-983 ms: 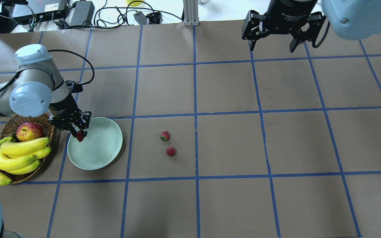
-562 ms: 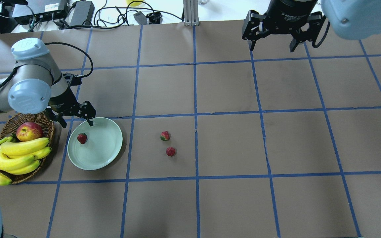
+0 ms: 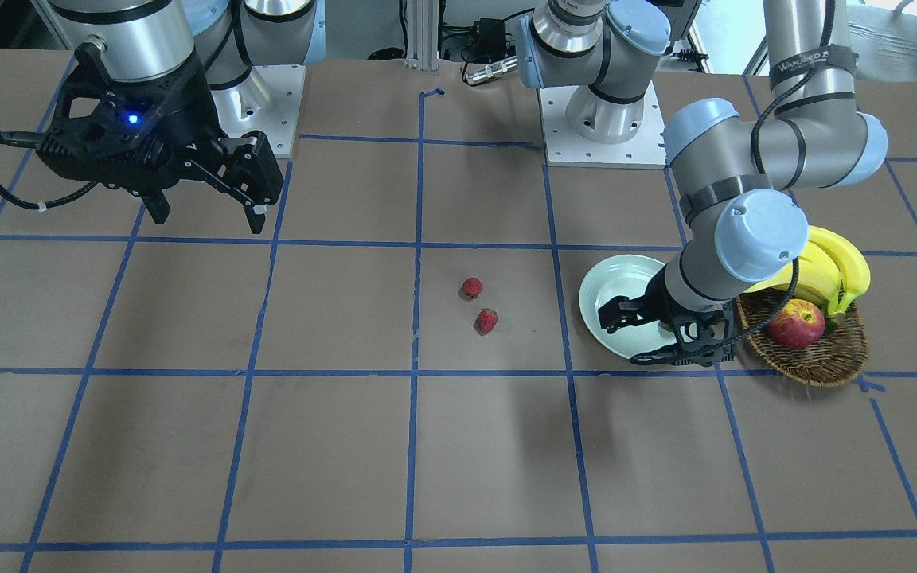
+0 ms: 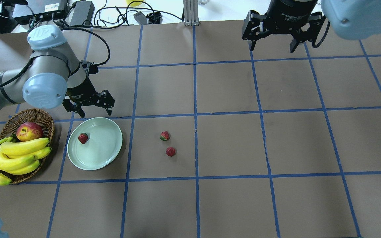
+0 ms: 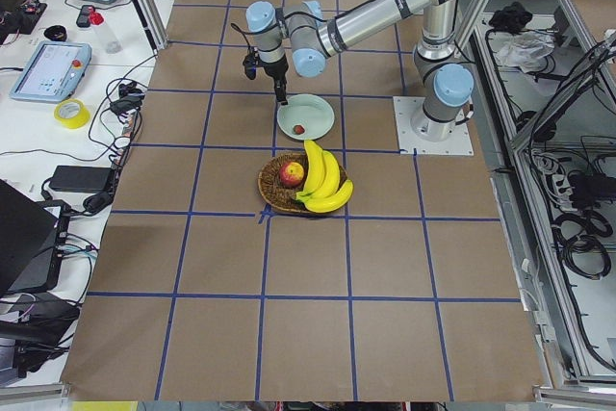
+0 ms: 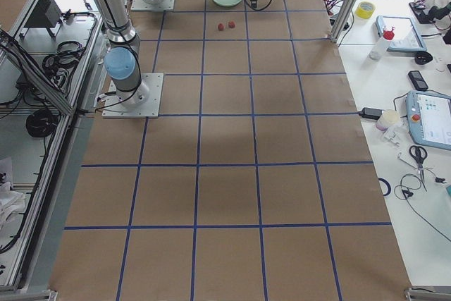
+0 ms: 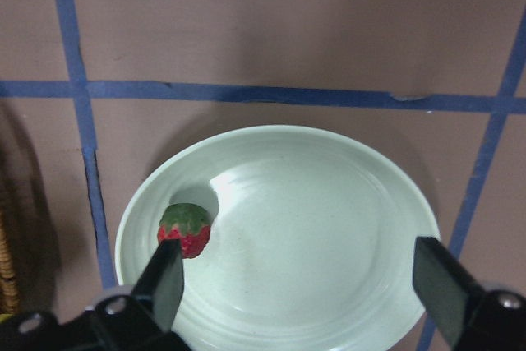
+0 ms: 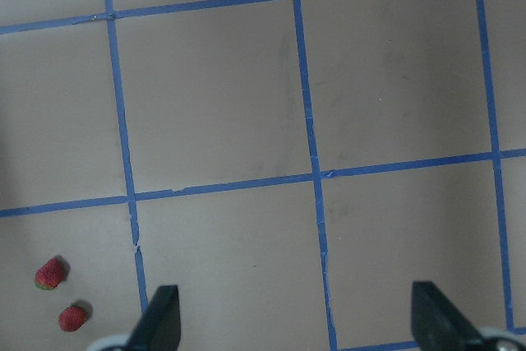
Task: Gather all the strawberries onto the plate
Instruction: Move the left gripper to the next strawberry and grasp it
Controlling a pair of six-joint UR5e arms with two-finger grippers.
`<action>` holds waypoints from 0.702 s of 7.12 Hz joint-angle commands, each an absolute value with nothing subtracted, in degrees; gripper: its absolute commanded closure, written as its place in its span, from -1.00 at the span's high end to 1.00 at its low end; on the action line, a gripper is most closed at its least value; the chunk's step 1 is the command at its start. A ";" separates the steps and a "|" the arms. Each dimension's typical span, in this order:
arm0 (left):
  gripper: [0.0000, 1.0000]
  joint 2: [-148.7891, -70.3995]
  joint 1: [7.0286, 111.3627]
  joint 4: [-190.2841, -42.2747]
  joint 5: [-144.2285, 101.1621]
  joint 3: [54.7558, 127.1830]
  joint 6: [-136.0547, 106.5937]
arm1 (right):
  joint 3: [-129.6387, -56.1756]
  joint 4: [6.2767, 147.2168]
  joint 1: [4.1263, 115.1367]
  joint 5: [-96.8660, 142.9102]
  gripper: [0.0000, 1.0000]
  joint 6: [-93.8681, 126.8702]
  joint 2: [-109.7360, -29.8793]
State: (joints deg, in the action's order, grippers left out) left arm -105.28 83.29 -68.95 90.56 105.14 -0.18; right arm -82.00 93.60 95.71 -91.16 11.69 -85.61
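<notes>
**A:** Where are the strawberries, seen from overhead?

**B:** One strawberry (image 4: 83,138) lies inside the plate (image 4: 102,150), at about 10 o'clock on its floor and close to the rim. The left wrist camera shows its green cap. The other two are out on the brown desk (image 4: 230,142), at about 3 o'clock from the plate and well apart from it. The far berry (image 4: 165,136) and the near berry (image 4: 170,151) sit near each other without touching. The near one is at roughly 5 o'clock from the far one.

**A:** And the left jaws?

**B:** They are spread wide with nothing between them. They hang above the plate's 12 o'clock rim, raised clear of it. From the wrist camera the plate fills the space below the two fingers.

**A:** The right jaws?

**B:** They are also apart and empty. They are held up over the far side of the desk, at about 1 o'clock from its centre. Their wrist camera looks down on bare desk, with the two loose berries at the 8 o'clock corner.

**A:** What else is by the plate?

**B:** A wicker basket (image 4: 33,114) sits at its 9 o'clock, just beside it. The basket holds an apple (image 4: 29,131) and a bunch of bananas (image 4: 18,153).
</notes>
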 commanded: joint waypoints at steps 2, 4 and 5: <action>1.00 -105.99 93.31 -64.21 87.36 107.39 -10.80 | -82.00 93.60 95.71 -91.23 1.00 11.69 -85.61; 1.00 -106.96 94.48 -55.33 81.53 112.30 -12.82 | -82.00 93.60 95.71 -91.32 1.00 11.69 -85.61; 1.00 -107.40 94.92 -52.06 77.99 113.80 -12.74 | -82.00 93.60 95.71 -91.32 1.00 11.69 -85.61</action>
State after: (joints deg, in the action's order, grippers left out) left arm -106.94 94.28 -56.57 82.56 111.54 -12.33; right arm -82.00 93.61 95.71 -91.29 11.69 -85.60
